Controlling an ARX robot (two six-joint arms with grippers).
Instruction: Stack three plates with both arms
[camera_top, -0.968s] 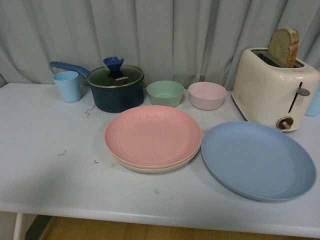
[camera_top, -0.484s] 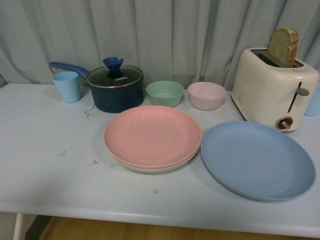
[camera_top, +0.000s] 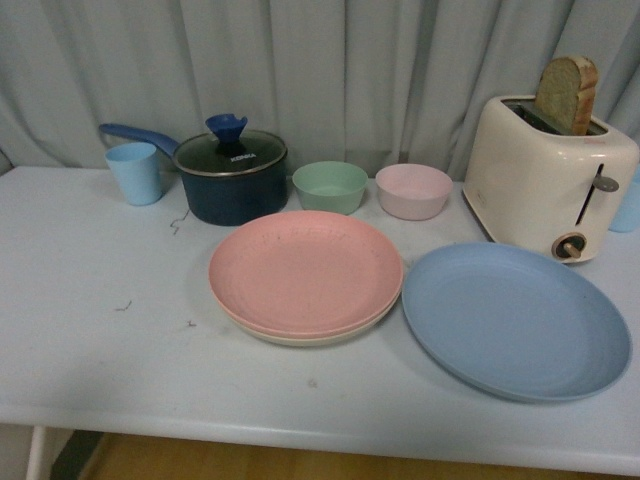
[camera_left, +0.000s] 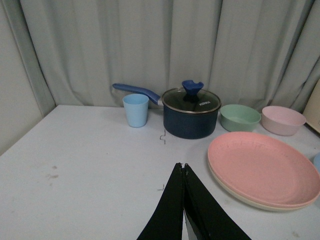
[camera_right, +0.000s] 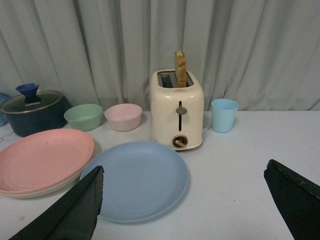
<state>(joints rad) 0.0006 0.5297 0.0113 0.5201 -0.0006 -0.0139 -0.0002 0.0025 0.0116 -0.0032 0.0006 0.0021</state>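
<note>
**Pink plate on cream plate, blue plate alongside**

Front view: the speckled pink plate (camera_top: 305, 270) sits on the cream plate (camera_top: 300, 340) near the middle of the white table (camera_top: 90, 300). Only a thin crescent of the cream plate's rim shows at the near edge. The blue plate (camera_top: 515, 320) lies flat to their right. Its rim is just beside the stack, but contact cannot be judged.

Behind the plates, from left to right, stand a blue cup (camera_top: 135, 172), a lidded dark pot (camera_top: 232, 185), a green bowl (camera_top: 330, 186), a pink bowl (camera_top: 413, 190) and a cream toaster (camera_top: 545, 180). A bread slice (camera_top: 567, 93) stands in the toaster's slot. A second blue cup (camera_top: 628, 205) is cut off by the right edge of the picture and shows whole only in the right wrist view.

The grippers show only in the wrist views. The left gripper (camera_left: 183, 167) has its fingers pressed together with nothing between them, and it is over bare table beside the stack. The right gripper (camera_right: 184, 167) is spread wide. Its dark fingers (camera_right: 80, 210) are cropped at the lower corners of the picture, with the blue plate between them. Its height above the table cannot be told.
</note>
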